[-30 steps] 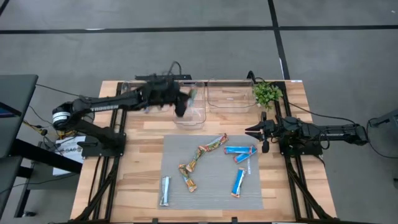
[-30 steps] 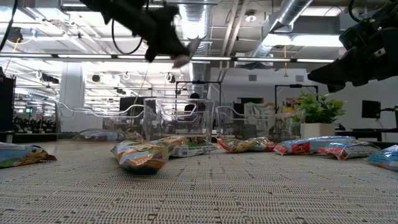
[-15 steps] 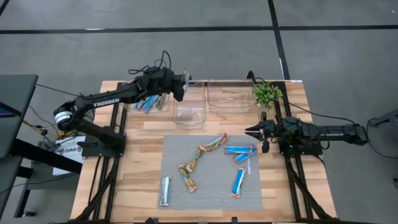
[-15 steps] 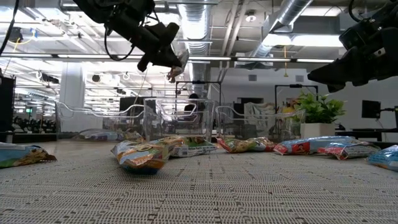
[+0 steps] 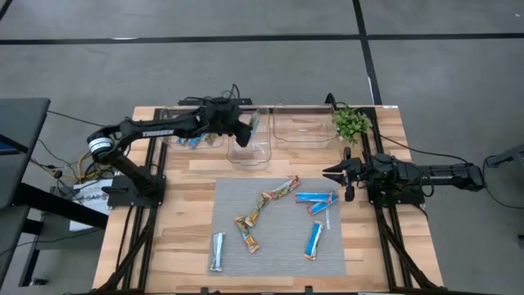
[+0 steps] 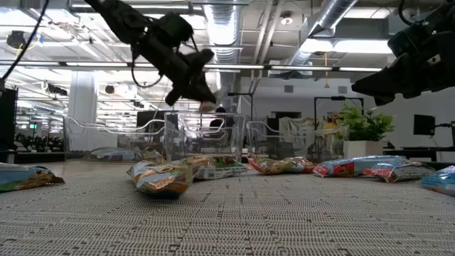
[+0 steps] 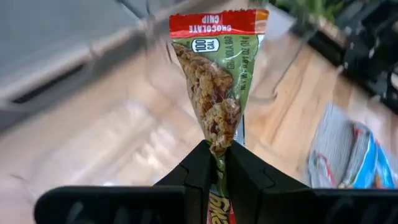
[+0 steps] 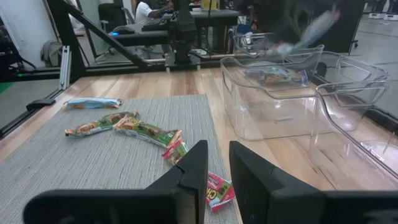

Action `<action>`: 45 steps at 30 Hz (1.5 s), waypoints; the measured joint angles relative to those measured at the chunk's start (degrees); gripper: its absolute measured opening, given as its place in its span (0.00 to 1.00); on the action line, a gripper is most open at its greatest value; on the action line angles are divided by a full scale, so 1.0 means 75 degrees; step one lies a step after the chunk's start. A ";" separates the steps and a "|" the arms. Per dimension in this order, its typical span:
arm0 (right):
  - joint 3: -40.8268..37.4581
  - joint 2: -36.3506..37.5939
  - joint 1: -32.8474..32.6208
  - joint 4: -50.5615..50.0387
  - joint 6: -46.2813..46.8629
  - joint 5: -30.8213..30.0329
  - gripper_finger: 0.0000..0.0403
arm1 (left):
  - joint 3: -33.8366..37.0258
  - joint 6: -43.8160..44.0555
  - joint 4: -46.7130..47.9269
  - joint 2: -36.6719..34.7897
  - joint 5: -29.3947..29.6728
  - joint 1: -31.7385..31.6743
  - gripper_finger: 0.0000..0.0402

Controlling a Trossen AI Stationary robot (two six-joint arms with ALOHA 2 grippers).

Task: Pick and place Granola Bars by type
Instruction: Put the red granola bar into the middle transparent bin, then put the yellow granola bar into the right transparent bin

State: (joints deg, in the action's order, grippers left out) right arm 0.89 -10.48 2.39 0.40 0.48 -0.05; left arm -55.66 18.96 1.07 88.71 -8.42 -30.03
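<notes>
My left gripper [image 5: 243,129] is over the far left part of the middle clear bin [image 5: 250,151], shut on a green granola bar [image 7: 217,81] with an orange-red end. In the low view that gripper [image 6: 202,99] is just above the bin's rim. My right gripper [image 5: 332,173] hovers open at the mat's right edge and touches nothing. Green and orange bars [image 5: 278,191] [image 5: 248,220] lie flat on the grey mat [image 5: 274,262], as do blue ones [image 5: 315,197] [image 5: 312,240] [image 5: 217,251]. More bars [image 5: 196,136] lie in the left bin. My left gripper pinches the green bar between its two fingers [image 7: 198,163], at a narrow part [image 7: 217,144] away from the orange-red end [image 7: 217,23]. That end sticks out beyond the fingertips. The bar is lifted clear above the middle bin, and the fingers slant downward.
Three clear bins stand in a row along the far side; the right one [image 5: 303,124] has a small potted plant [image 5: 352,123] beside it. Bare wood shows on both sides of the mat. Both arm bases stand at the table's side edges.
My left gripper, still shut on the green bar, swung toward the far edge near the left bin. It then came back over the middle bin, dropped lower and tipped downward. The right arm stayed still.
</notes>
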 joint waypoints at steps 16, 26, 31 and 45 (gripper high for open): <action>0.0000 0.0001 0.0000 0.0003 0.0001 0.0000 0.15 | 0.0000 0.0215 0.0396 0.0570 -0.0443 0.0088 0.33; 0.0000 0.0000 0.0000 0.0003 -0.0001 0.0000 0.15 | 0.0000 0.0408 -0.0070 0.0479 -0.1044 0.0097 0.37; 0.0000 0.0000 -0.0003 0.0000 0.0001 0.0000 0.15 | 0.0000 0.0438 -0.0415 0.0107 -0.1077 0.0097 0.37; 0.0000 0.0000 0.0000 0.0003 0.0001 0.0000 0.15 | 0.0000 -0.0073 -0.1105 -0.1339 -0.1109 0.0666 0.37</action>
State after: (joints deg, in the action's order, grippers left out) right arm 0.89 -10.48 2.39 0.43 0.49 -0.05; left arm -55.66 18.41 -7.22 78.67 -16.73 -25.04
